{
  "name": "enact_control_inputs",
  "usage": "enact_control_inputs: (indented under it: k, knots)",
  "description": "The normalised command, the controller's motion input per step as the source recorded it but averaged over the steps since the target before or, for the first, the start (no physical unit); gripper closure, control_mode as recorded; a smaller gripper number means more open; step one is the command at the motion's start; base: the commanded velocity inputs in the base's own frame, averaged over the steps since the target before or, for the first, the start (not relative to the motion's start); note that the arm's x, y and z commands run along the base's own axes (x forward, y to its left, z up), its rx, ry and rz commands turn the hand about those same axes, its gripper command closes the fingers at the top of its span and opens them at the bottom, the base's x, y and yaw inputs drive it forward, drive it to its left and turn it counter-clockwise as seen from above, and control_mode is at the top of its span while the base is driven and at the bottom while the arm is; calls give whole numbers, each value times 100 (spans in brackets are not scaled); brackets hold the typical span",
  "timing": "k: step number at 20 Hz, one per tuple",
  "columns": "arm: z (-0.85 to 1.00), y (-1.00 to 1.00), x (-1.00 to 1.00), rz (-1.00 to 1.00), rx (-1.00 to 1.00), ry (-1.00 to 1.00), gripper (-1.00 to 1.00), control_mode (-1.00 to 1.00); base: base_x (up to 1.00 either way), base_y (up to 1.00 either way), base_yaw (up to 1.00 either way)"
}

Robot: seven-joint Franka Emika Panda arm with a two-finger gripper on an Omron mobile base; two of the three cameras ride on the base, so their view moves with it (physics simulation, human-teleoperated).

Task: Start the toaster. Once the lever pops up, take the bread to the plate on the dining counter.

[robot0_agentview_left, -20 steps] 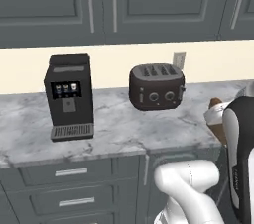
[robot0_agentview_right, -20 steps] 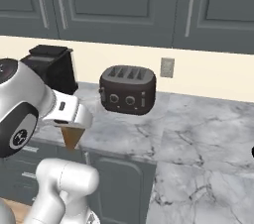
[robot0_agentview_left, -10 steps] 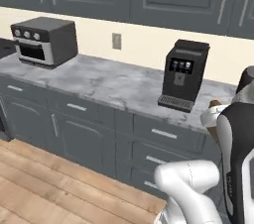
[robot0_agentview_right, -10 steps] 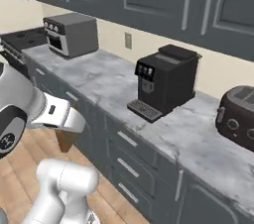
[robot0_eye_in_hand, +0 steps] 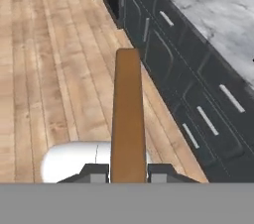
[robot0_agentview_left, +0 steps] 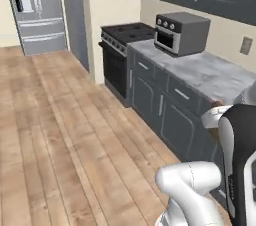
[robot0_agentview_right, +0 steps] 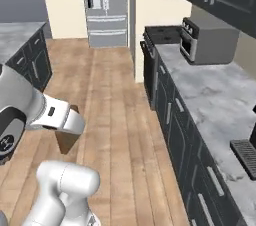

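Note:
My gripper (robot0_eye_in_hand: 128, 171) is shut on the bread (robot0_eye_in_hand: 128, 114), a brown slice seen edge-on that sticks out ahead of the fingertips (robot0_eye_in_hand: 94, 171) over the wooden floor. From the right base view the bread (robot0_agentview_right: 65, 142) hangs below the white hand, where the gripper (robot0_agentview_right: 64, 132) sits beside the arm. In the left base view the gripper (robot0_agentview_left: 215, 120) sits at the right edge in front of the cabinets, with a sliver of bread (robot0_agentview_left: 215, 133) under it. The toaster, the plate and the dining counter are out of view.
A marble worktop (robot0_agentview_right: 210, 95) over dark drawers runs along the right, carrying a grey toaster oven (robot0_agentview_left: 181, 32). Beyond it stand a black stove (robot0_agentview_left: 122, 35) and a steel fridge (robot0_agentview_left: 35, 10). A grey-topped cabinet unit (robot0_agentview_right: 20, 37) stands left. Wooden floor (robot0_agentview_left: 60, 120) lies between.
The whole picture has swung left along the worktop, so the camera moved: the toaster has slid out and the coffee machine almost has, stove and fridge have come in. The bread stays in the shut gripper.

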Motion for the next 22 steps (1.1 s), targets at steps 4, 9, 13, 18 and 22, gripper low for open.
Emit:
enact_control_inputs:
  k: [4, 9, 13, 18, 22]
  knots:
    - [0, 0, 0, 0, 0, 0, 100, 100, 0, 8, 97]
    - [0, 0, 0, 0, 0, 0, 100, 100, 8, 1, 92]
    - [0, 0, 0, 0, 0, 0, 100, 100, 69, 34, 60]
    - [0, 0, 0, 0, 0, 0, 100, 100, 77, 29, 45]
    - [0, 0, 0, 0, 0, 0, 100, 100, 79, 67, 39]
